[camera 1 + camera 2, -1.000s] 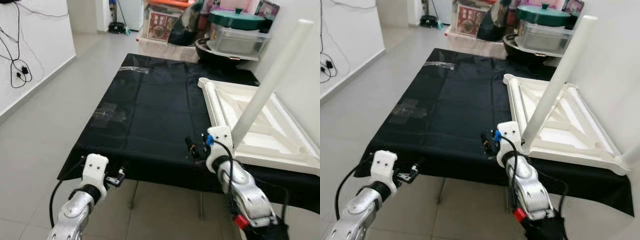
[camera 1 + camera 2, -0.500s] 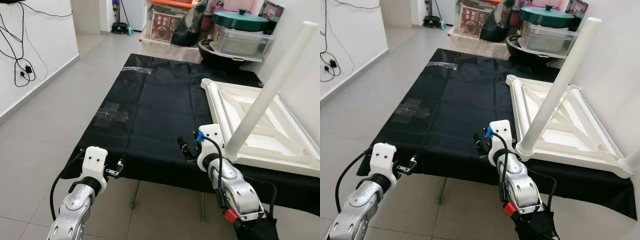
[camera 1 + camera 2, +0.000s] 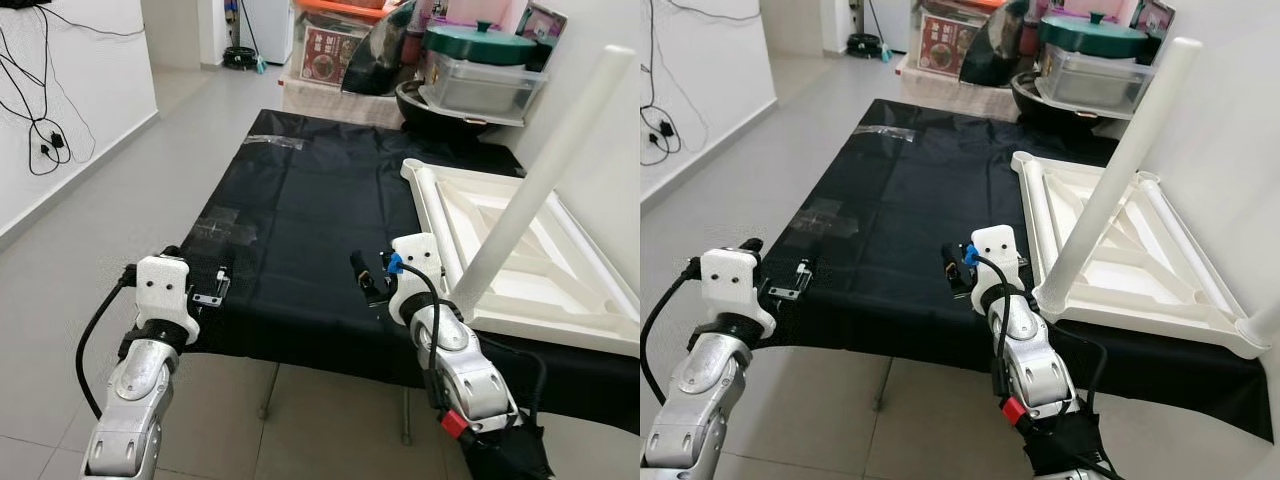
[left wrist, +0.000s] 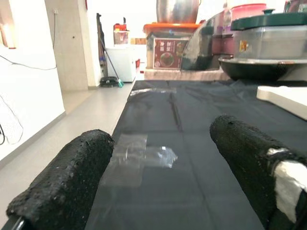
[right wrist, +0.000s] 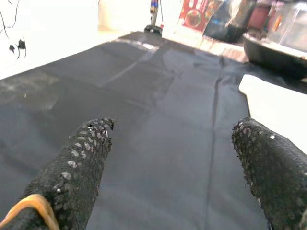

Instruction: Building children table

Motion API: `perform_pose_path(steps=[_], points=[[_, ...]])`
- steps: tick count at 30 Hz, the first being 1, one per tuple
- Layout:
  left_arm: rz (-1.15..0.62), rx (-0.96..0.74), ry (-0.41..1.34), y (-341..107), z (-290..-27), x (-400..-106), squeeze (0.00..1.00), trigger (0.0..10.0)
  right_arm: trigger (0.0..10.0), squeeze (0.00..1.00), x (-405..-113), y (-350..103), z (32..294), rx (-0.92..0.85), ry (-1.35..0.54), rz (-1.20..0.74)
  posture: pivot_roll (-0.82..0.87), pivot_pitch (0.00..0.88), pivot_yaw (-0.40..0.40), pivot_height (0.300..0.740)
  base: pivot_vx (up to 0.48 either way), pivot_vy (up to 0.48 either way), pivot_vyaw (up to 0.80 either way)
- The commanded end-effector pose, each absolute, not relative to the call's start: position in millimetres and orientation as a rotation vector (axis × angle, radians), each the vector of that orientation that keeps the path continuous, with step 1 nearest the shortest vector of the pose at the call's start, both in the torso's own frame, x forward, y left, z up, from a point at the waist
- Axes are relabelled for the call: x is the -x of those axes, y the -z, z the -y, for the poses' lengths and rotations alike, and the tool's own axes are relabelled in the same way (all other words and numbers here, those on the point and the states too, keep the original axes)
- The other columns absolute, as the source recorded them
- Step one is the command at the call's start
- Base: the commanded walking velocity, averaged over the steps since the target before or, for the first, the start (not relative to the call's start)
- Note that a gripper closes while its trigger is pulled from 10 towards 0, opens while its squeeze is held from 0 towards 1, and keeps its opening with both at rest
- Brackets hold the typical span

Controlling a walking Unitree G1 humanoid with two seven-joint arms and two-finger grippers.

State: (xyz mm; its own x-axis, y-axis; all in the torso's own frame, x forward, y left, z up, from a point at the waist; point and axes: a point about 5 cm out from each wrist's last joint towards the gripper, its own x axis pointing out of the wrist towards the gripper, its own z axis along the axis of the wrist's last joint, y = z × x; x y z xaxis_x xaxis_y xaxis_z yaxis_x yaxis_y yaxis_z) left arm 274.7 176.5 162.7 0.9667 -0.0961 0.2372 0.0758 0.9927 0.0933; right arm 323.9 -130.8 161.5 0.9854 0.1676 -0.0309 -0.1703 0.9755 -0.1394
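Left tool (image 4: 158, 177) hovers at the counter's (image 3: 300, 220) near left edge, fingers spread wide, nothing between them. Right tool (image 5: 172, 177) sits above the near edge, just beside the tabletop (image 3: 520, 250), fingers parted too and gripping nothing. That white tabletop lies upside down on the right of the black-covered counter, one leg (image 3: 545, 170) standing up from its near corner. Clear tape (image 4: 139, 155) is stuck on the cloth ahead of the left tool.

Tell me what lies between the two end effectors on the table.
Bare black cloth, as the left eye view shows. The left end effector hovers at its near left edge, the right end effector beside the upturned white children's table; nothing sits between them.
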Motion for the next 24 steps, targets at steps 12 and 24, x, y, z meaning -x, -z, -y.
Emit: perform_pose_path(steps=[12, 24], points=[[0.237, -0.071, 0.107, -158.5, -170.2, -278.6, 0.0, 10.0, 10.0, 0.0, -328.2, -163.0, 134.8, 0.112, -0.155, 0.009, 0.05, 0.0, -0.126, 0.74, 0.382, 0.0, 0.0], [0.229, -0.065, 0.117, -156.1, -168.3, -278.0, 0.0, 10.0, 10.0, 0.0, -330.4, -163.6, 134.9, 0.096, -0.162, 0.013, 0.05, 0.0, -0.127, 0.74, 0.352, 0.0, 0.0]])
